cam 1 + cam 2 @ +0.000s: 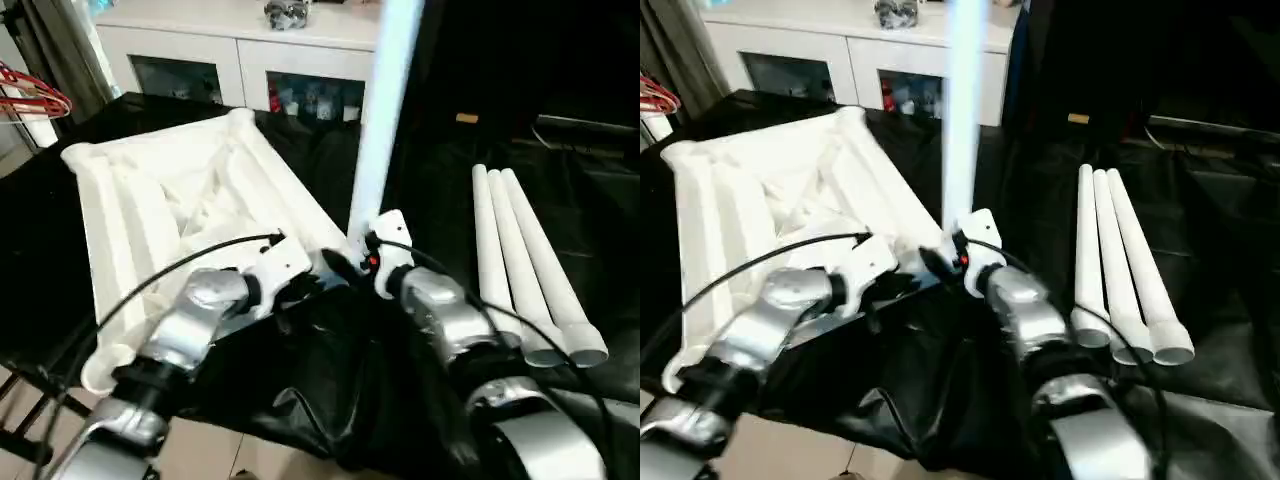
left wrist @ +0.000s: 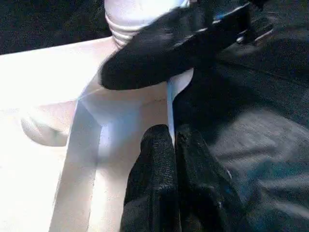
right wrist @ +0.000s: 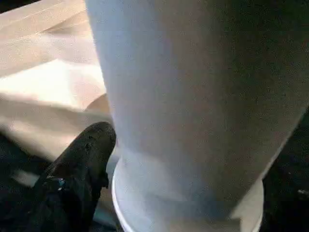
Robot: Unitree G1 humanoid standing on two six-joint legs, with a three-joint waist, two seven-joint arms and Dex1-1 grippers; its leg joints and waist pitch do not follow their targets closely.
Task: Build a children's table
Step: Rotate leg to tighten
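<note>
Tabletop (image 1: 170, 200) lies ribbed side up on the black-covered desk (image 1: 600, 200), one white leg (image 1: 385, 110) standing upright in its near corner socket, three more legs (image 1: 530, 270) lying side by side close together on the robot's right. Left end effector (image 2: 175, 145) is pinched closed on the tabletop's thin edge wall just beside that socket. Right end effector (image 1: 345, 262) sits at the upright leg's base, one black finger (image 3: 79, 179) beside the leg's collar; can't tell whether it's gripping the leg or spread around it. White cabinet (image 1: 240, 50) with glass doors behind the desk.
</note>
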